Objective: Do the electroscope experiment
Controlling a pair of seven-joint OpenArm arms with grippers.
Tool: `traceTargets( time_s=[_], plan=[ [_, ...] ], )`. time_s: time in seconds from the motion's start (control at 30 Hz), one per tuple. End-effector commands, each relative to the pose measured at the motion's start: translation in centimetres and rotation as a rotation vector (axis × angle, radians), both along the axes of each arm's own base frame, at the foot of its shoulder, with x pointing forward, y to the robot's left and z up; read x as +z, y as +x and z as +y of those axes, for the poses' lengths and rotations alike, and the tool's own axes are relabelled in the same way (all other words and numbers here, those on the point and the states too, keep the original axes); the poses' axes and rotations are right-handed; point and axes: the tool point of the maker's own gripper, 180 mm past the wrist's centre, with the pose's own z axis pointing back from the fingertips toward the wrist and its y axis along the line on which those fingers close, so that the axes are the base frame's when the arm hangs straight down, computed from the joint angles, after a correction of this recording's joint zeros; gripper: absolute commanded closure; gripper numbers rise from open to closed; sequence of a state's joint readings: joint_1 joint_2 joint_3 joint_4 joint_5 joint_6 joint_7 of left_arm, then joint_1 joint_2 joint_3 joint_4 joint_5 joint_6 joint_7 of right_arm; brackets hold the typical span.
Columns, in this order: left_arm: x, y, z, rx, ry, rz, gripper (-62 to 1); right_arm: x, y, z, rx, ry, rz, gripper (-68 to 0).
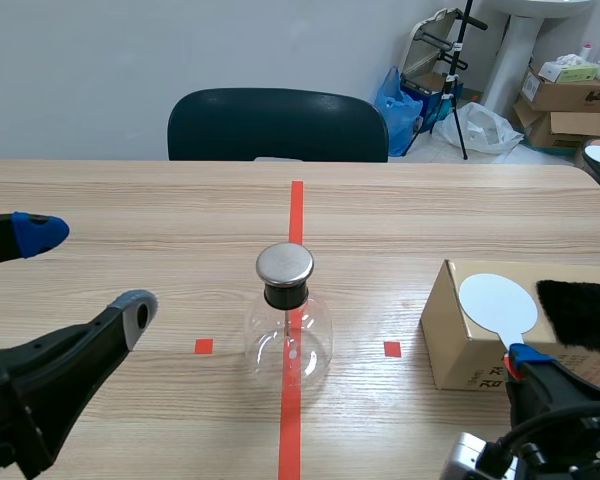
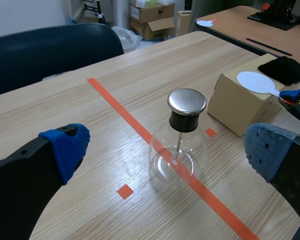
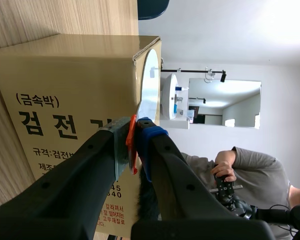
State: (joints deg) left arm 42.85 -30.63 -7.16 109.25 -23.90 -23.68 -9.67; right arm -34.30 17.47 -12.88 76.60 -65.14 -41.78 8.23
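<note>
Surface (image 1: 130,200): pale wood grain with orange-red tape marks; dark chair (image 1: 277,125) behind the far edge.
Right tool (image 3: 134,145): pads pressed together on the thin orange handle of the white disc paddle (image 1: 497,303); nothing else in its grip.
Left tool (image 1: 88,270): fingers spread wide, holding nothing, touching nothing.
Paddle seat: disc lies flat on top of the cardboard box (image 1: 460,340), on the robot's right side of the surface; black fur pad (image 1: 580,312) lies just beside the disc on the same top.
Electroscope flask (image 1: 292,330): clear glass with a metal cap, upright on the centre tape line, ahead of the left tool and apart from the box.
Step in hand (judged): taking the paddle off the box, to charge it on the fur and carry it to the cap.
Method (judged): pinch the handle only; lift level so the disc clears the box edge; rub the disc face on the fur; approach the cap slowly from above, since the light flask could tip if nudged.
</note>
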Motion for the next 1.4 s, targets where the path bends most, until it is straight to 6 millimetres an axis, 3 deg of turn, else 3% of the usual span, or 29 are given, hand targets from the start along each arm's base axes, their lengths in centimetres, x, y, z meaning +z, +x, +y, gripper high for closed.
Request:
traceTargets(
  time_s=[0.0,0.33,0.7,1.07,1.1,1.23,1.27,1.37],
  plan=[
    [1.0,0.1,-0.4,-0.005,-0.026,-0.028,-62.3,0.9,0.5,-0.3,-0.006,-0.004,-0.035,-0.8],
    [1.0,0.1,-0.4,-0.005,-0.026,-0.028,-62.3,1.1,0.5,0.0,0.016,-0.025,-0.049,-0.9],
    [1.0,0.1,-0.4,-0.005,-0.026,-0.028,-62.3,5.4,2.1,0.1,-0.031,-0.059,-0.194,-0.9],
    [0.9,0.1,-0.4,-0.007,-0.017,-0.026,-62.3,8.3,2.5,2.3,-0.035,-0.047,-0.275,-0.9],
    [0.6,0.0,-0.4,-0.012,-0.001,-0.021,-59.3,8.4,2.6,2.4,-0.041,-0.045,-0.279,-0.9],
    [-0.6,-0.5,-0.9,-0.085,0.064,0.029,-7.0,8.9,3.2,3.2,-0.053,-0.033,-0.306,-0.9],
    [-1.1,-0.6,-0.9,-0.105,0.094,0.046,-0.3,9.1,3.3,3.4,-0.051,-0.030,-0.313,-0.9],
    [-2.2,0.0,-0.8,-0.149,0.134,0.055,-2.1,9.5,3.6,3.9,-0.048,-0.023,-0.330,-0.9]
  ],
)
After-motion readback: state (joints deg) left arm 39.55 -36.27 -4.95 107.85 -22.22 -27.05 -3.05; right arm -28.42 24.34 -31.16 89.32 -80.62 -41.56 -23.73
